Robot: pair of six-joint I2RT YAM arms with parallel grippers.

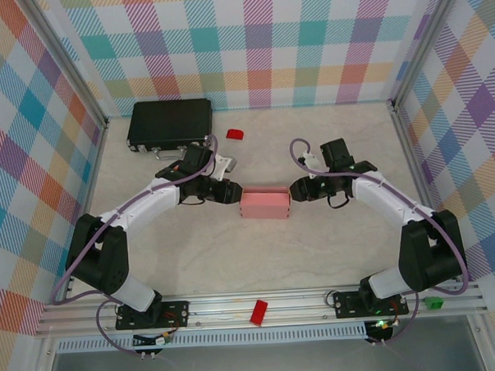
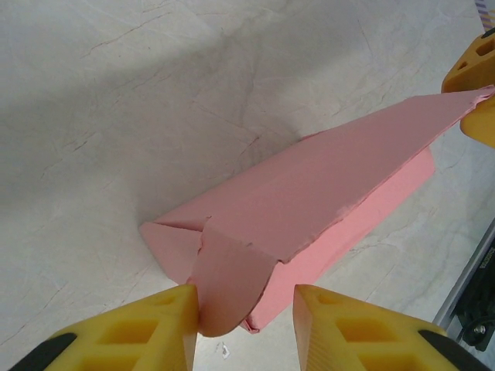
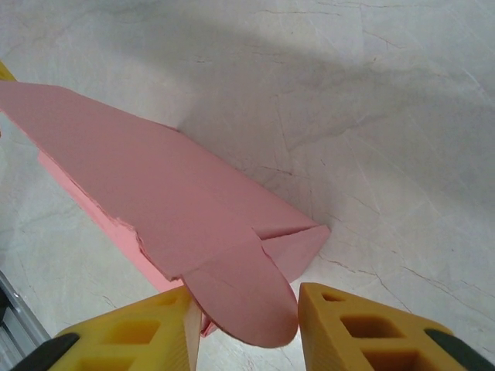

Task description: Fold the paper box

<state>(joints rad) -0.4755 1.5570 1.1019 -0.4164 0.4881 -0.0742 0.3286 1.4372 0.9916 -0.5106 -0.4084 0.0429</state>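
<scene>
Item: light-pink thin-card paper box [image 1: 265, 204], rounded end tabs [image 2: 232, 274] untucked. My left gripper [image 2: 244, 309] and right gripper [image 3: 244, 303]: jaws part-open, astride tabs. Handling: I'd press both inward evenly.

The paper box [image 1: 265, 204] is thin pink card, matt and smooth, with a slightly ragged cut edge along its top panel. The left gripper [image 2: 244, 300] and right gripper [image 3: 246, 295] have fingers [image 2: 147, 332] of yellow moulded plastic, dull and faintly grainy. Beneath them the table [image 1: 316, 256] is a pale marbled surface, smooth with a soft sheen. Beyond the left gripper, the black case [image 1: 169, 123] looks hard and semi-gloss
</scene>
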